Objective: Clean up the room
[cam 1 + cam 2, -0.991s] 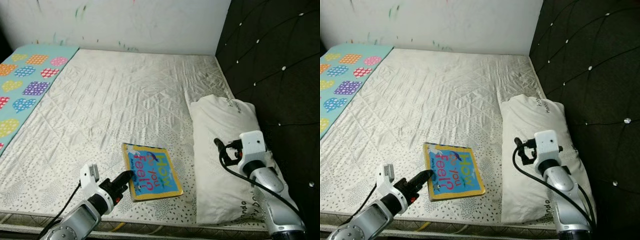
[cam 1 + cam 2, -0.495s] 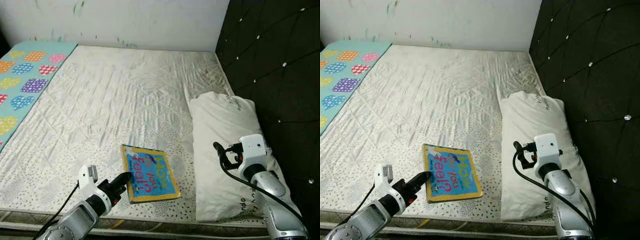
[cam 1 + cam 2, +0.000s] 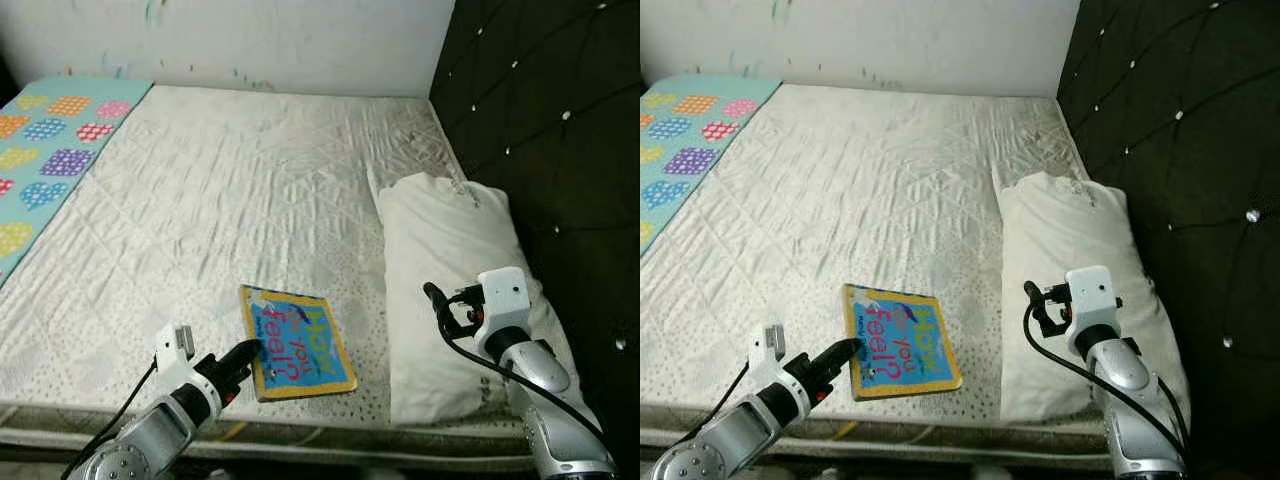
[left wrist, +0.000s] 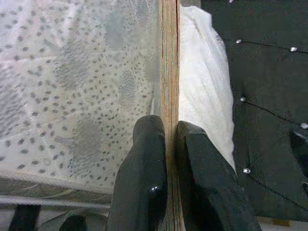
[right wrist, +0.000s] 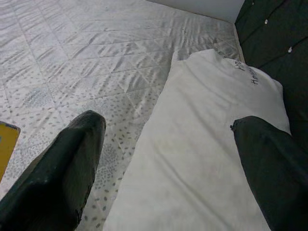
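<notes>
Pinching the near left edge of a yellow-bordered picture book [image 3: 297, 341], the left gripper [image 4: 168, 132] has its jaws closed on the cover, one black finger [image 4: 144, 168] on each side of the board. The book is held up above the bed [image 3: 220, 200], near the mattress's near edge and just left of a white pillow [image 3: 450, 270]. Hovering above that pillow's near end, the right gripper [image 5: 168, 139] has its jaws spread wide and grips nothing. A heart-patterned teal blanket [image 3: 45, 150] lies along the far left side, and a dark tufted headboard [image 3: 560, 130] stands on the right.
</notes>
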You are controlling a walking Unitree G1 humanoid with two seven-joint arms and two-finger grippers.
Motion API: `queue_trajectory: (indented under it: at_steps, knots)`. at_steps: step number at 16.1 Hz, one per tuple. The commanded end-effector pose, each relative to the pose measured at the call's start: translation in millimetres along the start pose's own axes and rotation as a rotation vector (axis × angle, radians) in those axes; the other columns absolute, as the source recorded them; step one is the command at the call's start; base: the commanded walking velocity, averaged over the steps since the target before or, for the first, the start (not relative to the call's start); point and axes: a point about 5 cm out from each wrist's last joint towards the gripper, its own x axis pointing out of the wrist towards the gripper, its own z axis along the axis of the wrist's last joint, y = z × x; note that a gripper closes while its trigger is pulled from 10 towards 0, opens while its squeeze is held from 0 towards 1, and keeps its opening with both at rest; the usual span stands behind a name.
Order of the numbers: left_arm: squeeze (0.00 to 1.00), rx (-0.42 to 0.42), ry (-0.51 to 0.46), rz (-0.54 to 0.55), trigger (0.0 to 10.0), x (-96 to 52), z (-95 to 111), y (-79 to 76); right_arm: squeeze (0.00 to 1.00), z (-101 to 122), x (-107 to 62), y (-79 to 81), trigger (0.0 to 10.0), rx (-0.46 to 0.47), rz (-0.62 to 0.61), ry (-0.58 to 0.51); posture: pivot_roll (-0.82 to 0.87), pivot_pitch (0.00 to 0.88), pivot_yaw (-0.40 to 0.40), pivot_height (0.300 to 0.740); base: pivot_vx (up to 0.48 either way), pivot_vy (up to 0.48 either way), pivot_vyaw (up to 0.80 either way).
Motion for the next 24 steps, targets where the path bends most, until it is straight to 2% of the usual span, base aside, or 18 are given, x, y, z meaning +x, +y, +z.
queue_trajectory:
  at_steps: [1,6,9,13,20,24]
  knots:
    - [0.00,0.014,-0.024,0.003,10.0,0.1,6,-0.1,0.00,2,0.0,-0.2,10.0,-0.004,0.006,-0.005,-0.16,0.071,-0.040,0.668,0.000,0.000,0.00]
    - [0.00,0.015,-0.039,-0.001,10.0,1.7,8,-0.1,0.00,2,0.7,0.8,10.0,-0.014,0.014,-0.012,-0.16,0.068,-0.042,0.634,0.000,0.000,0.00]
    - [0.00,0.010,-0.106,-0.021,10.0,2.0,16,-3.0,0.00,1,0.6,-0.6,10.0,-0.012,0.013,-0.006,-0.16,0.064,-0.041,0.634,0.000,0.000,0.00]
    - [0.00,0.022,-0.137,-0.023,10.0,1.2,19,-2.2,0.00,0,0.9,-0.3,10.0,-0.011,0.015,-0.008,-0.16,0.061,-0.039,0.634,0.000,0.000,0.00]
    - [0.00,0.042,-0.143,-0.034,10.0,2.0,19,-3.2,0.00,0,1.4,-0.6,10.0,-0.014,0.016,-0.010,-0.16,0.056,-0.041,0.634,0.392,0.000,0.00]
    - [0.00,0.025,-0.168,-0.051,10.0,2.5,21,-6.6,0.00,0,1.0,-1.0,10.0,-0.015,0.014,-0.009,-0.16,0.055,-0.040,0.634,0.000,0.000,0.00]
